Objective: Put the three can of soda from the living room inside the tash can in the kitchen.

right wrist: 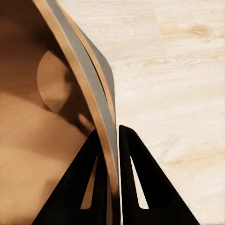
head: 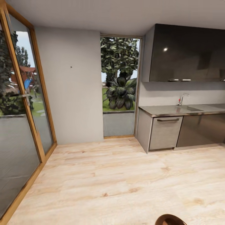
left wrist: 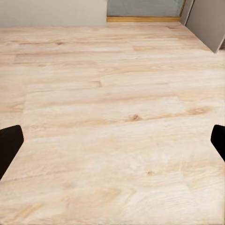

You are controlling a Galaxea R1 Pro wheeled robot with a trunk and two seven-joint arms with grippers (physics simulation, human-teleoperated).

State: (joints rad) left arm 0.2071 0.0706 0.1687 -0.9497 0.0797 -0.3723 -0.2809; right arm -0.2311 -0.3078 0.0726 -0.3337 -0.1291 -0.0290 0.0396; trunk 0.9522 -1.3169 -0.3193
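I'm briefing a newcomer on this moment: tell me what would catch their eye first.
In the right wrist view, the right gripper pinches the thin wall of the trash can, whose tan inside shows no cans. In the head view, a tall window full of green plants stands ahead, with the steel counter and dark upper cabinet to the right. The left gripper hangs open over bare wood floor.
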